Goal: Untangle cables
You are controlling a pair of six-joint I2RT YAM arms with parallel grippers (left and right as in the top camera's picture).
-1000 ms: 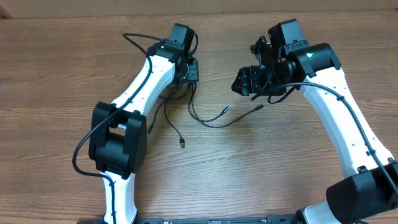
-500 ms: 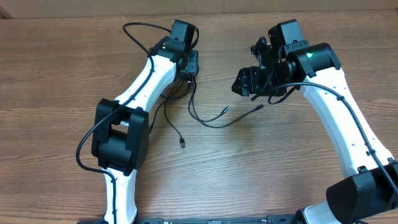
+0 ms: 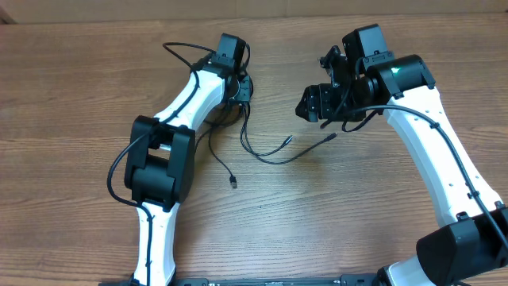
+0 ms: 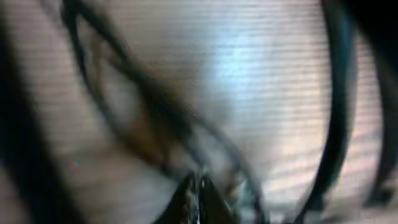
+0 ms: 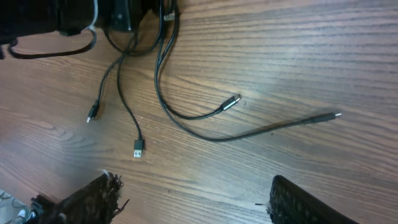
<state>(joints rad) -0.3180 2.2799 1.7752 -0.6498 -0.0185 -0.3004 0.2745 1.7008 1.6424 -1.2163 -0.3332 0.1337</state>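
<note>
The cables (image 3: 266,155) are thin black cords. They are bunched under my left gripper (image 3: 242,99) and fan out toward mid-table in loose strands. Plug ends lie at one silvery tip (image 3: 288,141), another tip (image 3: 332,137) and a nearer plug (image 3: 232,183). In the blurred left wrist view my left gripper (image 4: 198,190) has its jaws together, and dark strands (image 4: 143,118) run right into the tips. My right gripper (image 3: 311,103) hovers open above the strands, holding nothing. Its view shows the gripper (image 5: 199,202) wide apart over bare wood, with the silvery plug (image 5: 231,101) and a USB plug (image 5: 138,148) beyond.
The wooden table (image 3: 357,206) carries only the cords. A thicker black arm cable (image 3: 178,52) loops beside the left arm's wrist. The left arm's dark wrist (image 5: 93,15) fills the top left of the right wrist view.
My left gripper has closed at the bunch, and the left arm's elbow has swung right with the wrist edging lower. The right arm has not moved.
</note>
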